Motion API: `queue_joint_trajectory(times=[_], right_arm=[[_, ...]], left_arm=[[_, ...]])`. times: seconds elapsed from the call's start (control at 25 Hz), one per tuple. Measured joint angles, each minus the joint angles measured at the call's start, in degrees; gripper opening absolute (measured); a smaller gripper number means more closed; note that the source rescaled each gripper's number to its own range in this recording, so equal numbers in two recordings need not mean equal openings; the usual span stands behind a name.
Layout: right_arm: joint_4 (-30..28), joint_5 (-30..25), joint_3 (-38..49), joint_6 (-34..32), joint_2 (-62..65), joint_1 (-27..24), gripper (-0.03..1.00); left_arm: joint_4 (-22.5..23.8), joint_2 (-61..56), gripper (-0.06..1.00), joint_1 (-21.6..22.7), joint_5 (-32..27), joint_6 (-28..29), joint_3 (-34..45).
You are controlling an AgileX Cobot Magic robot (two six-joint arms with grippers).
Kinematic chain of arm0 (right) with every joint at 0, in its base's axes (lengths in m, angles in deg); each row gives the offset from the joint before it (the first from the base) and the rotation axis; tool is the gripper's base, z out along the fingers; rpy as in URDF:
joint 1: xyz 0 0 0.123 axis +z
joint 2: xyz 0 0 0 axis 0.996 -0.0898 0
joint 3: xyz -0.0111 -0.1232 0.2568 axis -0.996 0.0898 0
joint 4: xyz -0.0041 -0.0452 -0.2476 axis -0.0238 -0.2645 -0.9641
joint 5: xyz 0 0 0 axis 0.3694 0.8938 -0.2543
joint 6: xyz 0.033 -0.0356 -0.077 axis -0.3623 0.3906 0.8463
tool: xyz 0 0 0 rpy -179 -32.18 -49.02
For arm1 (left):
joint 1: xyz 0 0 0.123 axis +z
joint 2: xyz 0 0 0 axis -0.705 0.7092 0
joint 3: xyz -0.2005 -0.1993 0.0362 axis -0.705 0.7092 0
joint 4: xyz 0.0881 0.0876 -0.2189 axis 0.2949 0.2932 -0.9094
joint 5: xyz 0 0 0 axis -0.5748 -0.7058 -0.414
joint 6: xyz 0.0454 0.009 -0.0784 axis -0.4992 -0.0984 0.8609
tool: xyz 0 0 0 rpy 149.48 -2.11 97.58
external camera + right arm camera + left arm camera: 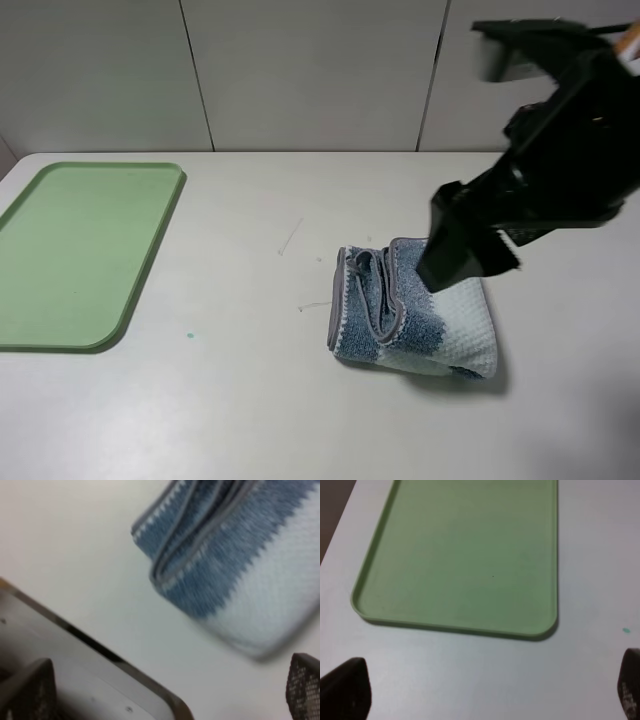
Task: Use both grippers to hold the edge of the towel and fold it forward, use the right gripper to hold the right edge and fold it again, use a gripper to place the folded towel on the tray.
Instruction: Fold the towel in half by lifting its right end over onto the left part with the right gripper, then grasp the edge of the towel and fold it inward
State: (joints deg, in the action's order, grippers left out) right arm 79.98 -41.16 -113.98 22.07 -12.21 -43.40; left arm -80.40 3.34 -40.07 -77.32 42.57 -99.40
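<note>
A plain white tabletop [250, 400] fills the scene, backed by a pale grey wall [310, 70] of flat panels split by thin dark seams. The surface is matte and nearly bare, marked only by a couple of faint hairline scratches [290, 237] and a tiny teal speck [190, 336].

The pale-green tray [150, 250] lies flat at the table's left side with nothing on it, its low rim and rounded corners clear in the left wrist view. The left gripper [487, 692] hangs over the bare table just off the tray's near short rim; its two black fingertips [345, 690] stand wide apart and hold nothing.

The towel [415, 320] sits right of centre, well apart from the tray, gathered into a thick folded bundle. Blue striped layers are stacked on its left half and white waffle weave shows on its right. Its grey hem [385, 300] loops across the top of the folds.

The right gripper [167, 692] hovers above the bundle's far right corner (contact cannot be judged from the high camera). In its wrist view the mesh-textured fingertips [305, 685] are spread wide and empty, with the towel lying apart from them.
</note>
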Motion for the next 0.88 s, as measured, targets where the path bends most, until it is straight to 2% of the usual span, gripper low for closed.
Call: queue_joint_trajectory(times=[0.16, 0.72, 0.88], right_arm=[[-1.6, -3.6, 1.4, 2.1, 8.7, 0.0, 1.00], [-3.7, -4.2, 17.1, 3.3, 36.7, 0.2, 1.00], [-3.8, -4.3, 21.1, 3.4, 44.3, -4.9, 1.00]], left_arm=[[0.0, 0.0, 0.99, 0.0, 0.0, 0.0, 0.0], [0.0, 0.0, 0.99, 0.0, 0.0, 0.0, 0.0], [0.0, 0.0, 0.99, 0.0, 0.0, 0.0, 0.0]])
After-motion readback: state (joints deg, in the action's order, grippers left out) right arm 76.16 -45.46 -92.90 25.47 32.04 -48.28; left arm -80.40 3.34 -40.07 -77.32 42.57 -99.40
